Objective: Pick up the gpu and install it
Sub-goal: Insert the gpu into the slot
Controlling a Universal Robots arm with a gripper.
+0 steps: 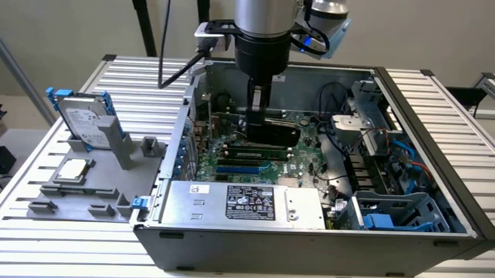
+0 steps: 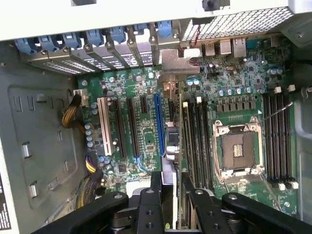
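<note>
- Clamping the gpu (image 1: 272,133) edge-on, the gripper (image 1: 259,119) holds it between both fingers (image 2: 155,192).
- Card stands upright over the motherboard (image 2: 146,122), toward the case's (image 1: 309,246) rear wall.

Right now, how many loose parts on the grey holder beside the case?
2: silver hard drive with blue rails, propped up at the far end; small square silver processor chip, flat, nearer the camera.

Silver arm (image 1: 263,14), black wrist (image 1: 261,52), blue joint ring (image 1: 309,41), black screw-studded pincer (image 2: 171,179)

Black-faced gpu (image 1: 282,136) (grey bracket (image 2: 174,61)), green motherboard (image 2: 148,141), one blue slot (image 2: 158,124).
</note>
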